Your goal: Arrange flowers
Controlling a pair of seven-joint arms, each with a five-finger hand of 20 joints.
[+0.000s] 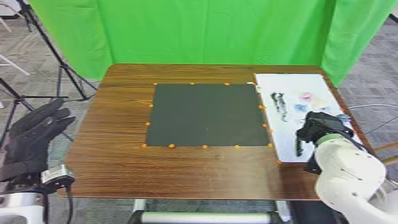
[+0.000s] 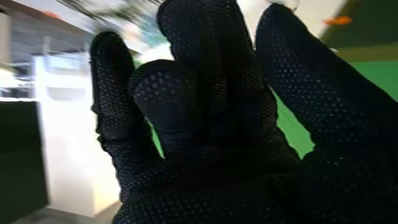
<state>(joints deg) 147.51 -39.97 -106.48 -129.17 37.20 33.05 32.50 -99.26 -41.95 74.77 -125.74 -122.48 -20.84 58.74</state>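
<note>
Flowers (image 1: 306,96) lie on white board (image 1: 293,84), right of frame, near right hand (image 1: 320,126), released, fingers extended; left hand (image 1: 30,140), lower left, likewise unloaded; judged light, petals crushable, stems slim and springy: pinch mid-stem, clear of blooms.

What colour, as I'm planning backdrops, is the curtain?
Bright green; the curtain shows best in the head view.

Right hand (image 1: 320,125) over white board (image 1: 293,82)
</note>
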